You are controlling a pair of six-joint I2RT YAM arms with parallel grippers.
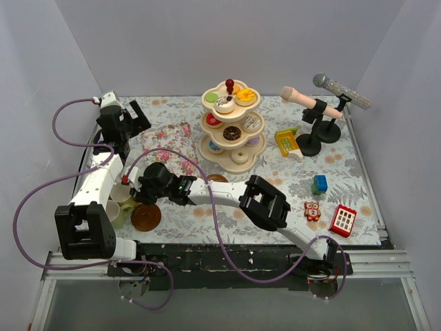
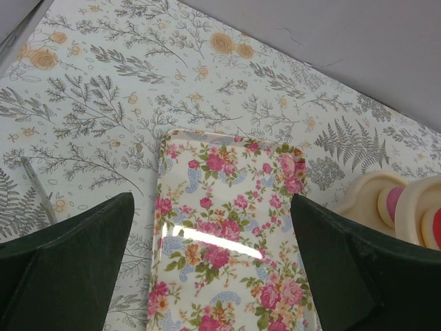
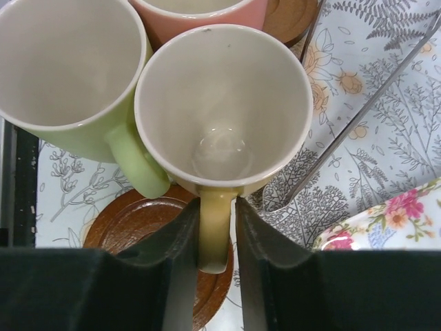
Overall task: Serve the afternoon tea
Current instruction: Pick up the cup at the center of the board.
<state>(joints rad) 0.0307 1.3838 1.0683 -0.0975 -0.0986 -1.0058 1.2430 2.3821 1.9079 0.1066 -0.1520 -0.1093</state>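
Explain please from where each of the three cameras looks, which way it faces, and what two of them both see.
Top external: high behind the arm bases, facing down over the table; both arms show, left gripper and right gripper included.
Left wrist: on the left arm, facing down at the floral tray; its open fingers frame it.
Right wrist: low, facing the yellow cup; its fingers press the handle.
Shared: both wrist views show the floral tray.

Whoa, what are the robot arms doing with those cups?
The right arm's fingers pinch the yellow cup by its handle, next to the green cup and pink cup. A brown saucer lies by them. The left arm's fingers hang open above the flowery tray. The cake stand sits behind, loaded.
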